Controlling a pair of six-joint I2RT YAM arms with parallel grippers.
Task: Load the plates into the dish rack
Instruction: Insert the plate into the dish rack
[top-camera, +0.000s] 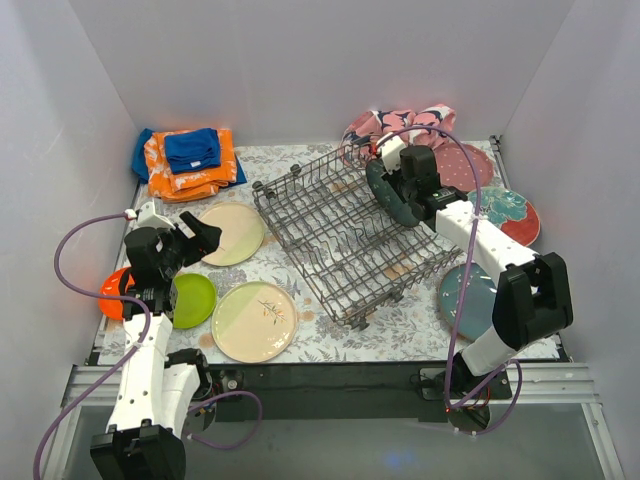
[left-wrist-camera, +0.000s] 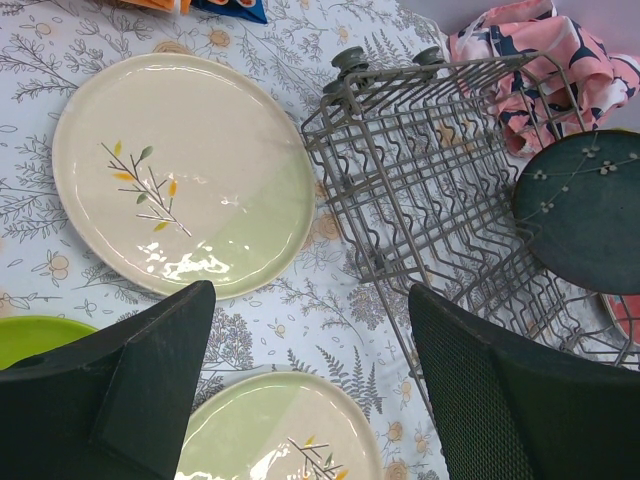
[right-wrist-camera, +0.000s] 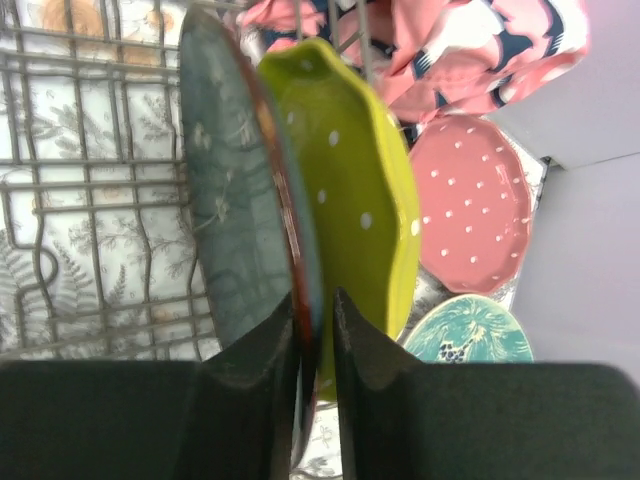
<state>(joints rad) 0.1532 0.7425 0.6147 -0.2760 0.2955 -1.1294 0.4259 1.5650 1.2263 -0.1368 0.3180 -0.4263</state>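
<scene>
As things stand: none of the plates I can see in full sits between the tines of the dish rack (top-camera: 330, 240). By my reckoning the loading has barely begun.
Left end effector (left-wrist-camera: 310, 330): spread wide with nothing between its fingers, hovering left of the dish rack.
Nearest, left of the rack: near sprig plate (top-camera: 254, 321), lime plate (top-camera: 190, 300) and orange plate (top-camera: 115, 293), all flat on the table (top-camera: 320, 335).
Nearest, right of the rack: blue plate (top-camera: 462, 300), lying flat.
Midway, left of the rack: second sprig plate (left-wrist-camera: 180, 175), flat and untouched.
Right end effector (right-wrist-camera: 315, 310): pinching the rim of the dark green plate (right-wrist-camera: 235, 220), held on edge over the rack's right side. I judge it not yet seated.
Just beyond it: lime dotted plate (right-wrist-camera: 350, 190), upright. I cannot tell whether it stands in the rack.
Farther, right of the rack: teal plate (top-camera: 505, 215) and pink dotted plate (top-camera: 462, 165), both flat.
Left to do: seat the held plate, then fetch the seven lying flat.
Writing: none readable, only painted sprigs, dots and flowers.
</scene>
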